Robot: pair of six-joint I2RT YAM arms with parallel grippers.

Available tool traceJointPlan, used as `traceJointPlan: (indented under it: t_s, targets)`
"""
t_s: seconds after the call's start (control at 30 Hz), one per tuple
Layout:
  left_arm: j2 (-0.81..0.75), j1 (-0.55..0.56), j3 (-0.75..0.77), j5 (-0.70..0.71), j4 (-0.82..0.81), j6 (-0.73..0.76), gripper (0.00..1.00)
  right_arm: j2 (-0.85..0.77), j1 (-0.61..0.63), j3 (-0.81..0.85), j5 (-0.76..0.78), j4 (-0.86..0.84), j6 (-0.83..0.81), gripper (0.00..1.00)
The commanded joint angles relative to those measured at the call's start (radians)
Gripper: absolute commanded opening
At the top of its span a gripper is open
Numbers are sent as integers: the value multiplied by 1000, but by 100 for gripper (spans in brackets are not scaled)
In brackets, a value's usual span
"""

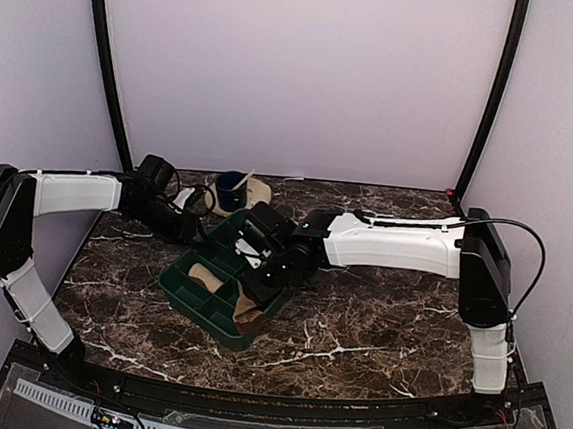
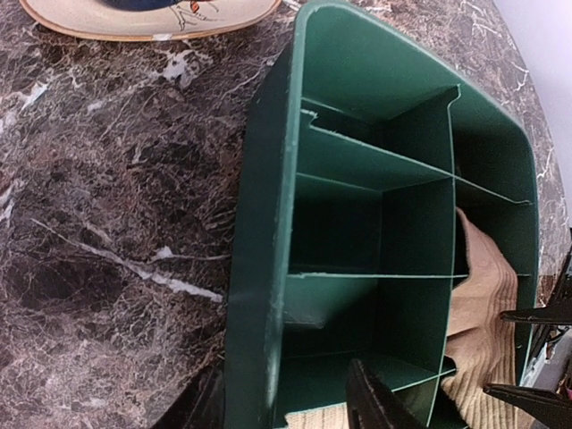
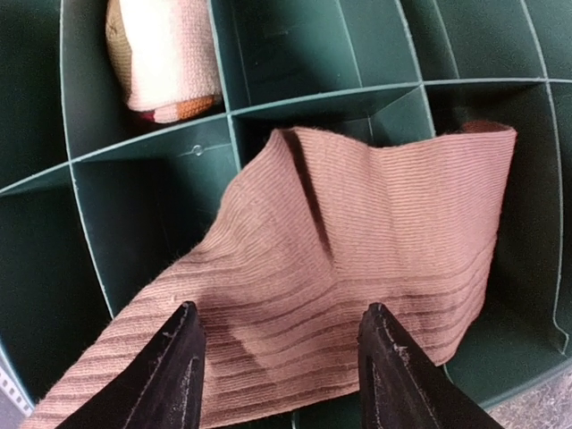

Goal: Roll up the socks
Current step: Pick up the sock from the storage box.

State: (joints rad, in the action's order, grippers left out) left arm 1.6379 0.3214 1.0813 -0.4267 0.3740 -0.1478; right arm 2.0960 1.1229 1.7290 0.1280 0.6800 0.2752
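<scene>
**A:** Where are the 2 socks?

**B:** Both are in the green divided tray (image 1: 182, 288), which sits left of centre on the marble table (image 1: 377, 323). The flat sock (image 3: 357, 259) is unrolled and draped over the dividers at the tray's near right corner. It covers several compartments and has a fold through its middle. The rolled sock (image 3: 161, 54) is tucked into 1 compartment farther along, with a reddish patch at its end.

**A:** And the right gripper?

**B:** The right gripper (image 3: 279, 313) hangs directly above the flat sock. Its 2 black fingers are spread, 1 over each side of the cloth. I cannot tell whether the tips touch it, but nothing is pinched between them.

**A:** How does that arm lie?

**B:** It reaches in from the table's right edge, forearm nearly level, with the wrist bent down into the tray.

**A:** The left gripper?

**B:** The left gripper (image 2: 281, 389) is at the tray's far left wall with its fingers apart, straddling it. 1 finger is outside over the marble and 1 is inside a compartment, neither clamped on the wall. That arm comes from the table's left edge, elbow high and forearm level.

**A:** Anything else?

**B:** A saucer (image 1: 256, 194) with a blue cup (image 1: 231, 184) stands near the far edge, just beyond the tray.
</scene>
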Motion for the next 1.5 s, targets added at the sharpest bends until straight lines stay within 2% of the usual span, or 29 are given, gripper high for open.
traceJointPlan:
  t_s: [0.0, 0.23, 0.6, 0.97, 1.47]
  targets:
    - [4, 11, 29, 38, 44, 28, 47, 27, -10, -1, -27, -19, 6, 53]
    - [23, 17, 38, 65, 57, 30, 43, 42, -15, 3, -51, -18, 2, 42]
    - [42, 18, 52, 94, 65, 19, 32, 41, -15, 21, -53, -5, -5, 17]
    - [40, 18, 53, 133, 69, 4, 24, 21, -16, 32, -45, -4, -10, 9]
    - [41, 19, 52, 174, 81, -8, 20, -6, -14, 47, -30, -5, -7, 8]
